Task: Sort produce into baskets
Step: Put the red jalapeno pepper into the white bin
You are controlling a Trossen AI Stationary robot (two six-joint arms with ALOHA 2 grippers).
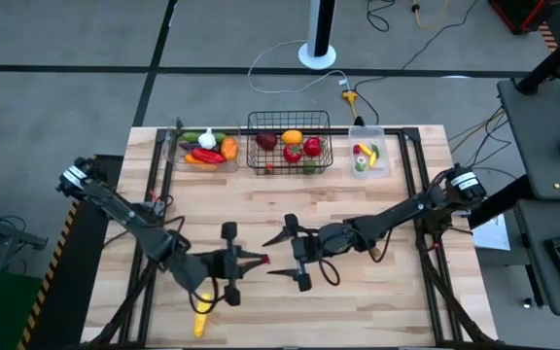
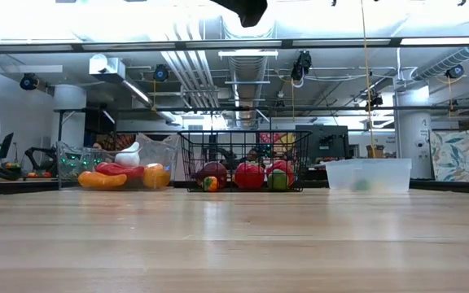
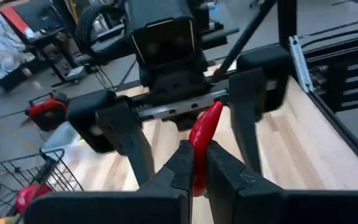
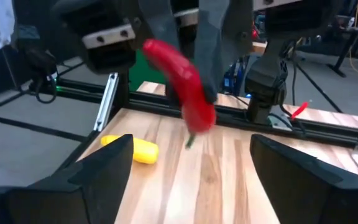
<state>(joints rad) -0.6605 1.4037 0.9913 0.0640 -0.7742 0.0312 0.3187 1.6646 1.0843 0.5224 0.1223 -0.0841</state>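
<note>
Red chili pepper (image 4: 182, 78) hangs pinched in the left gripper (image 1: 261, 259) above the table (image 1: 377, 301). Facing it, the right gripper (image 1: 272, 255) is spread wide, empty.

The wooden table (image 1: 397, 292) carries three baskets (image 1: 289, 142) along its far edge and a yellow vegetable (image 1: 201, 324).

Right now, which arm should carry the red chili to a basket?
Right, probably. The left gripper is already shut on the red chili, lifted off the table. The right gripper faces it, open and empty, so a handover seems under way.
</note>
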